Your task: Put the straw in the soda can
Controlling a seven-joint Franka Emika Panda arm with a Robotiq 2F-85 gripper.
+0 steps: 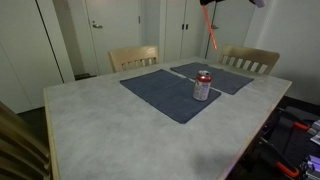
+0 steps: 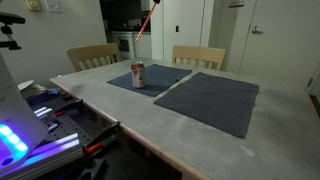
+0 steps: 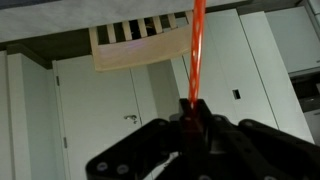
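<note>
While the claw (image 3: 192,122) hangs high over the table (image 1: 90,125): its fingers are pressed together on the straw (image 3: 196,60), pinching one end.
Straw: it juts out past the fingertips, and in an exterior view it slants slightly as it runs down from the claw (image 1: 211,30).
Why the end grip: it likely leaves a long free length to enter the can first, so the fingers need not come near it.
Can (image 1: 202,86): upright on a dark mat (image 1: 160,100), well below the claw. The straw's free tip looks roughly above it, well apart.
Stage: the straw is not yet in the can — aligning and lowering remain.
Watch for: the top opening is too small to make out. A slanted tip may catch the rim and nudge the can.
</note>
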